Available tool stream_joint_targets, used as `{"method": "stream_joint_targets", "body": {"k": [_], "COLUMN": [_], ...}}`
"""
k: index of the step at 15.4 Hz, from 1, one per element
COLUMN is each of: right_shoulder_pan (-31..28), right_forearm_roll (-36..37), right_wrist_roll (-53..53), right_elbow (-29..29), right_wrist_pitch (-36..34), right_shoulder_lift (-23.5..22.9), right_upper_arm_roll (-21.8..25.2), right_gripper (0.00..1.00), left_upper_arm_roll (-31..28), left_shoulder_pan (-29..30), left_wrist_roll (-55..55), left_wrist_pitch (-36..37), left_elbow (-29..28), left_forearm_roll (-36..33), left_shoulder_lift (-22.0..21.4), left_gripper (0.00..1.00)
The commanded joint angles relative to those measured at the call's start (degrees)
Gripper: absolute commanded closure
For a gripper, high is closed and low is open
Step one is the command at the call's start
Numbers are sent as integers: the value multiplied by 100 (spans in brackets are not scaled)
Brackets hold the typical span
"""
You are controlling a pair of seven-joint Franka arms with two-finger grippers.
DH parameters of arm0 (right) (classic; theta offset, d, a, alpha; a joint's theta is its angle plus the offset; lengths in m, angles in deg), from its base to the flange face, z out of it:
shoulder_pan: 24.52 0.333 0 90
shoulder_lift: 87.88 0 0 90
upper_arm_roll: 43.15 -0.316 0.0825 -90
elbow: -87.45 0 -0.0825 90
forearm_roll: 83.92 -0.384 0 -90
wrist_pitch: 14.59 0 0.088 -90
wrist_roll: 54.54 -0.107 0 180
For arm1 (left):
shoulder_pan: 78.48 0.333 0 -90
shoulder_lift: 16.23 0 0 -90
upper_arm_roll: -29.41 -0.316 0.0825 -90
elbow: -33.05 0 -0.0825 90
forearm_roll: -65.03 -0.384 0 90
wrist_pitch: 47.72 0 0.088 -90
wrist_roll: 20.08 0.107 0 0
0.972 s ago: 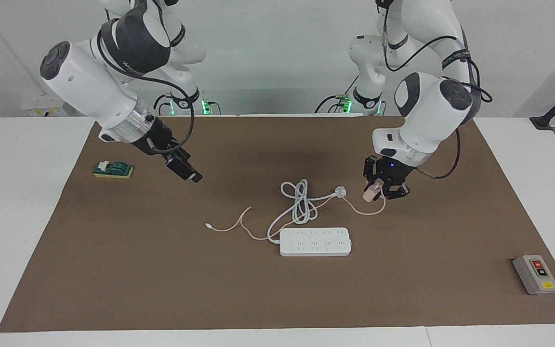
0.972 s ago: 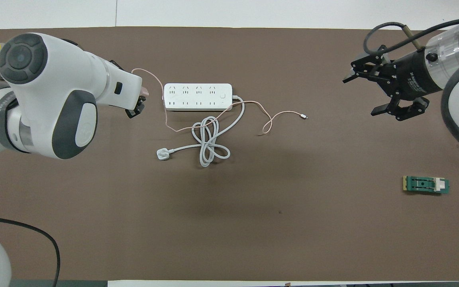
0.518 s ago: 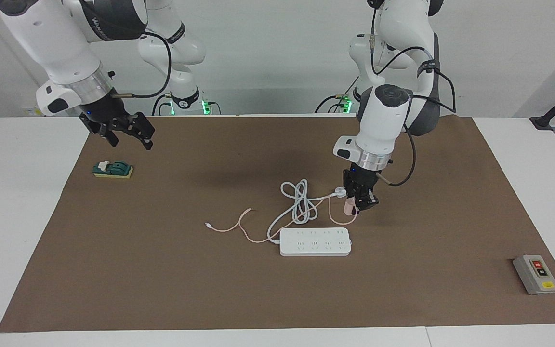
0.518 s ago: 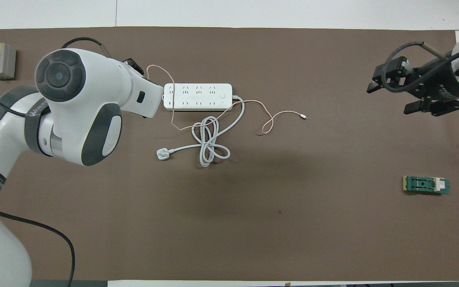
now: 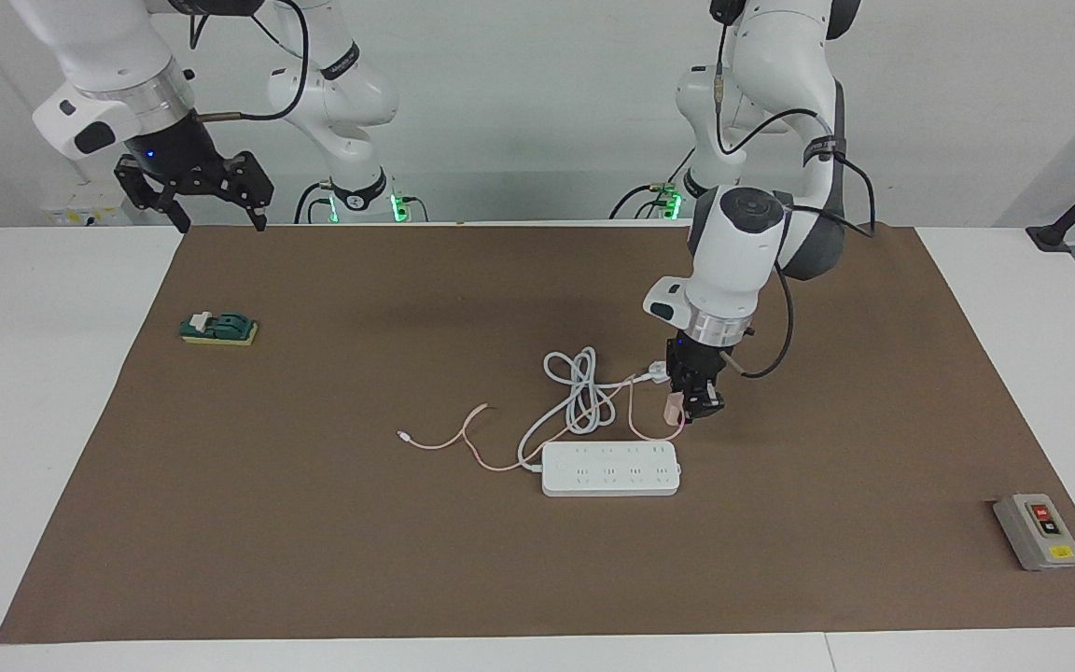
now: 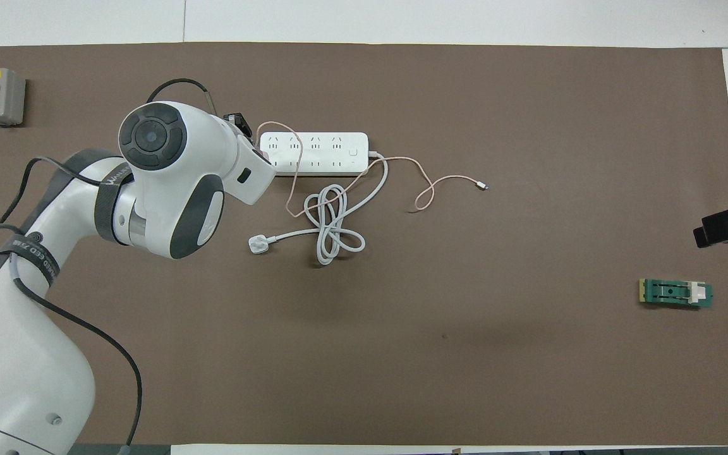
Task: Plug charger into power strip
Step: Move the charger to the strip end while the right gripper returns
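The pale pink charger (image 5: 674, 405) hangs in my left gripper (image 5: 692, 409), which is shut on it. It is well above the mat, beside the power strip's end toward the left arm and slightly nearer the robots. The charger's thin pink cable (image 5: 463, 441) trails across the mat. The white power strip (image 5: 610, 468) lies flat mid-table, sockets up. In the overhead view my left arm hides the charger and covers one end of the power strip (image 6: 313, 153). My right gripper (image 5: 220, 220) hangs open and empty high over the mat's edge at the right arm's end.
The strip's thick white cord (image 5: 579, 397) lies coiled nearer the robots, with its three-pin plug (image 5: 657, 371) close to my left gripper. A grey button box (image 5: 1037, 530) sits at the left arm's end. A green block (image 5: 218, 329) sits at the right arm's end.
My left gripper has carried the charger toward the power strip's end and turned to point downward. My right arm has drawn back and up toward the robots.
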Motion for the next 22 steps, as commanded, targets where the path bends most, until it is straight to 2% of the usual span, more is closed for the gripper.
{"method": "stream_joint_targets", "body": {"k": [1, 4, 8, 22], "right_shoulder_pan": [-77, -50, -85, -103], "right_forearm_roll": [346, 365, 356, 31], "right_wrist_roll": [155, -117, -118, -496], "right_elbow": [-325, -614, -659, -659], "right_wrist_pitch": [205, 802, 1014, 1041], "right_shoulder_lift": [145, 215, 154, 31], "right_upper_arm_roll": [-67, -76, -84, -84], "right_gripper": [0, 0, 0, 0], "left_upper_arm_roll": [-27, -27, -27, -27], "left_shoulder_pan": [-19, -1, 16, -54], "left_wrist_roll": [138, 138, 314, 261], "left_wrist_pitch": [-25, -25, 72, -174], "left_elbow": [401, 462, 674, 542], "left_forearm_roll": [-73, -64, -99, -55], "left_shoulder_lift": [337, 495, 680, 689], "left_gripper": [90, 90, 90, 90]}}
